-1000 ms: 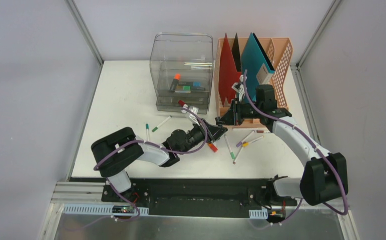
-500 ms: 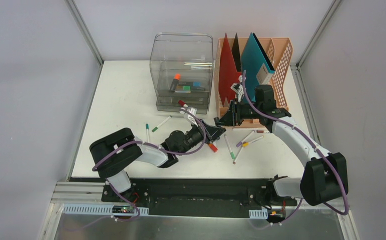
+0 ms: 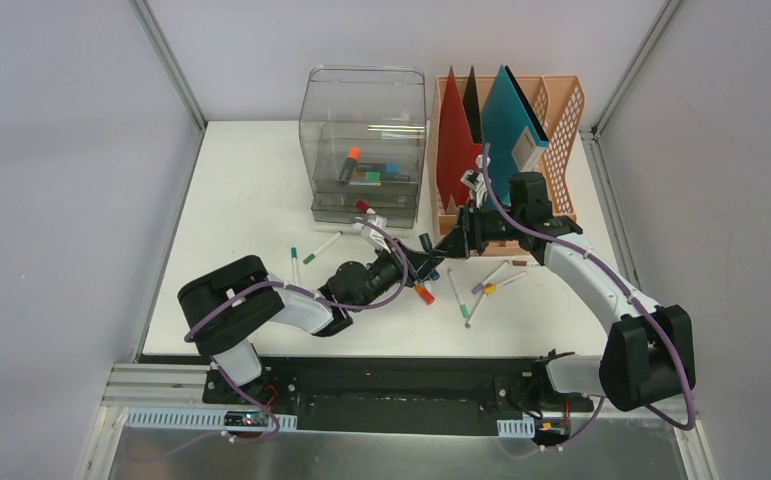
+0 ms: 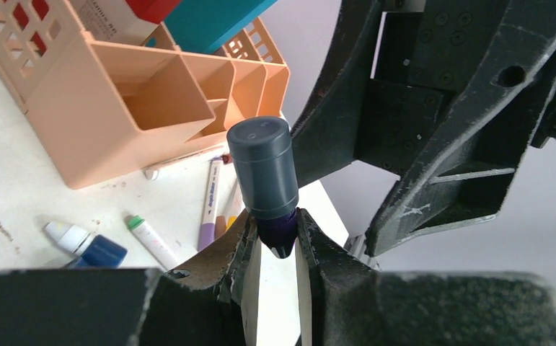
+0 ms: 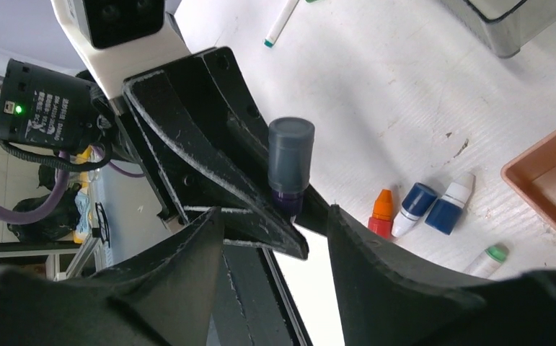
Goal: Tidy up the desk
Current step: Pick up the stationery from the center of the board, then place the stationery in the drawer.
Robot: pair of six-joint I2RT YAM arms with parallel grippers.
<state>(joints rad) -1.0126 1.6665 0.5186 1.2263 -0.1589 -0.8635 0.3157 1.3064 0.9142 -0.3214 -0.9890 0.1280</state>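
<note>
Right fingers [image 5: 404,281] spread wide, letting go of dark-capped marker [image 4: 264,169]; left fingers [image 4: 240,249] drew it back slightly

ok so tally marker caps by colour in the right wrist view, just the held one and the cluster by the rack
grey-cap marker: 1, in the left gripper
orange-cap marker: 1
blue-cap marker: 2
green-cap marker: 1
total: 5

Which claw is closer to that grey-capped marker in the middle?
Left. The left gripper is clamped on the grey-capped marker at its purple end; the right gripper faces it with open jaws, apparently not touching.
</note>
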